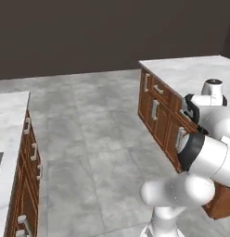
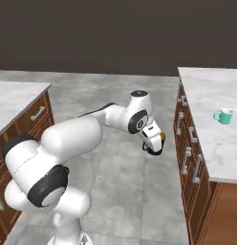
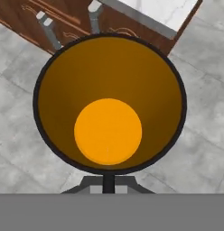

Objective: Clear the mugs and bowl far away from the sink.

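My two-finger pincer (image 2: pixel 154 149) is clamped on the black mug with orange inside (image 3: pixel 109 103) — held over grey floor, the white marble counter (image 2: pixel 206 95) just to its right.

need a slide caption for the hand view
Looking down into the black mug with its orange inside, gripped by the handle above the grey tiled floor.

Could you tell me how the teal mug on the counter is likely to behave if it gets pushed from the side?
The teal mug stands upright and looks squat, so it would probably slide across the smooth marble counter rather than tip. Its handle sticks out to one side, so a nudge there might spin it. It looks rigid.
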Motion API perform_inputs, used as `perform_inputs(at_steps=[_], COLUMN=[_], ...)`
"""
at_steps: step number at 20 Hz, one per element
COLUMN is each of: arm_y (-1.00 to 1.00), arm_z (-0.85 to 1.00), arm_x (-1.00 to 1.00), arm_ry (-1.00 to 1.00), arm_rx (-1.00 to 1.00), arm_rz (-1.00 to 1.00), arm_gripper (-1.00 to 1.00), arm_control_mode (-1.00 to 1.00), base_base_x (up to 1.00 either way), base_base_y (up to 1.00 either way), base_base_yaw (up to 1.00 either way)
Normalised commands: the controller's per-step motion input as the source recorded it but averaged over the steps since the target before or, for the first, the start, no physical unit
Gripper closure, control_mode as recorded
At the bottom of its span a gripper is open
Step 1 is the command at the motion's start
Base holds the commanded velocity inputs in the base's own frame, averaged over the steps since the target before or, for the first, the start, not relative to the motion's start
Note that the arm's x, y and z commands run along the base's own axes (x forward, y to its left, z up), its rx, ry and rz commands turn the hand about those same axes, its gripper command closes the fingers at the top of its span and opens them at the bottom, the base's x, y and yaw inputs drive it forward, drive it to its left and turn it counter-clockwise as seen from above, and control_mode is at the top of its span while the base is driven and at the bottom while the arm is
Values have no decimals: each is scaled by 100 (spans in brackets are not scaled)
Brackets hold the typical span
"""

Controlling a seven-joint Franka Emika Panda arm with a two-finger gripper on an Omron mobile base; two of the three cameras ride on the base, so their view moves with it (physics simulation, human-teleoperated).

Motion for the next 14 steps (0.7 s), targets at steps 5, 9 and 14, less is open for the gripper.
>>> perform_inputs(at_steps=[5,9,14], arm_y=[0,0,0], arm_z=[0,0,0], arm_x=[0,0,0], arm_ry=[0,0,0], arm_rx=[0,0,0], arm_rz=[0,0,0], arm_gripper=[100,100,100], arm_control_mode=[100,100,100], base_base_x=[70,87,86], base_base_y=[59,99,100], base_base_yaw=[-88,-73,-70])
